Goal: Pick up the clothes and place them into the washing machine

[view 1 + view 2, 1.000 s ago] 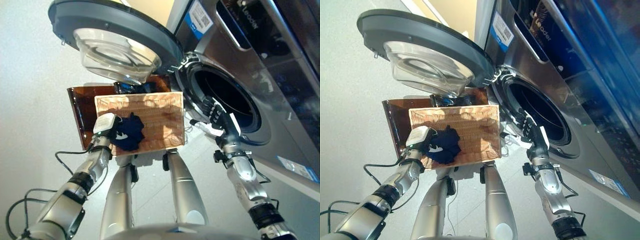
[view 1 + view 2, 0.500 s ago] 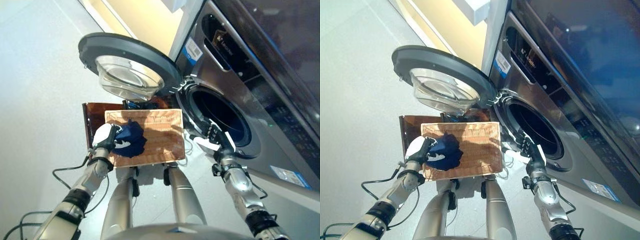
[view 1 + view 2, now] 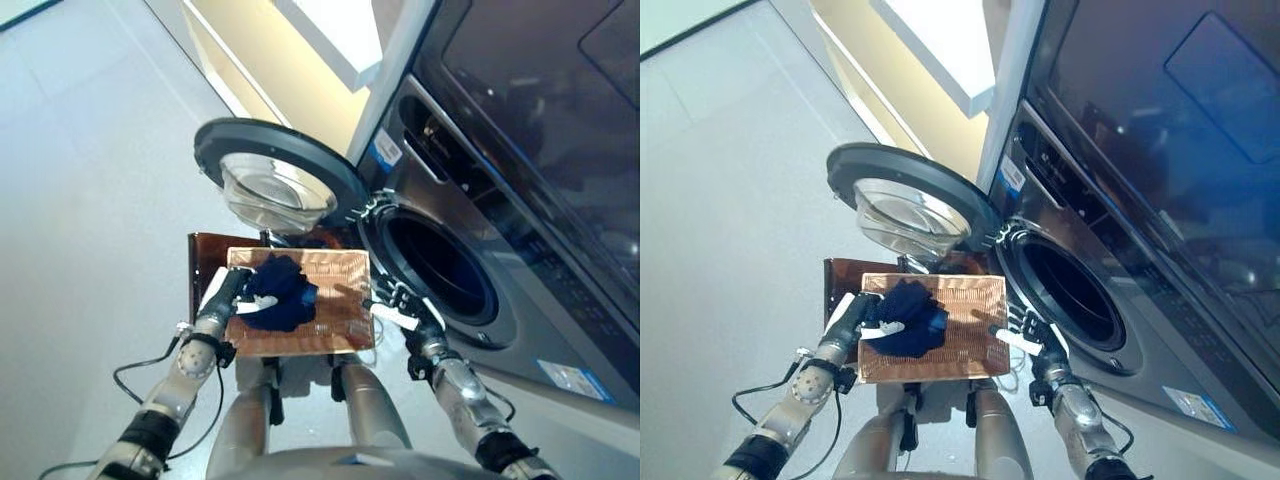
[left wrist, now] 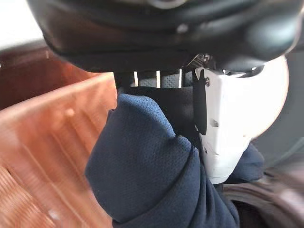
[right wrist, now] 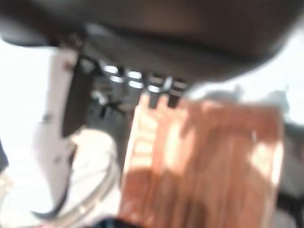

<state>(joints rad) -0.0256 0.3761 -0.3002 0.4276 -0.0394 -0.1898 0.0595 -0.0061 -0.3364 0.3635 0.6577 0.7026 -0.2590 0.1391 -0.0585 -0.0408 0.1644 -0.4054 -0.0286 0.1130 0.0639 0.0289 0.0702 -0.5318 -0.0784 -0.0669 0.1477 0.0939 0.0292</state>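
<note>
Now the left hand pinches the navy garment over the wicker basket. Right hand, fingers relaxed, hangs just beside the basket.

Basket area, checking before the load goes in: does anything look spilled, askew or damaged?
Nothing stands out. The left robot hand grips the dark blue garment over the wicker basket; the washing machine door stands open, and the right robot hand is by the basket's edge.

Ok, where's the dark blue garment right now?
The dark blue garment is over the wicker basket, at its left end, gripped by the left robot hand, below the open washer door.
</note>
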